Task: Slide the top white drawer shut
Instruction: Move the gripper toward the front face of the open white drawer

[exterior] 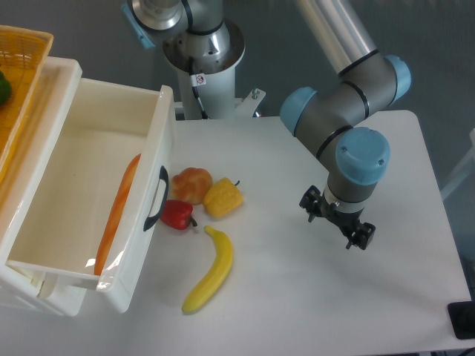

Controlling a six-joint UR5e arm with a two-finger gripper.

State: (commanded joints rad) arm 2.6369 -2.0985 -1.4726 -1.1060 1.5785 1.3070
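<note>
White deep plastic top drawer (82,185) with a black curved handle (155,199) stands pulled fully out at 9 o'clock, a long orange carrot (117,211) lying inside. Step in hand: approach, nothing touched yet. Claw (338,220) hangs at 3 o'clock over the white tabletop (312,297), well apart from the drawer, fingers fully spread, pinching nothing. Next move calls for crossing toward 9 and pressing the drawer front. Red pepper (177,213), yellow pepper (223,199), peach-coloured fruit (191,185) and yellow banana (211,270) crowd the front; room is tight there.
</note>
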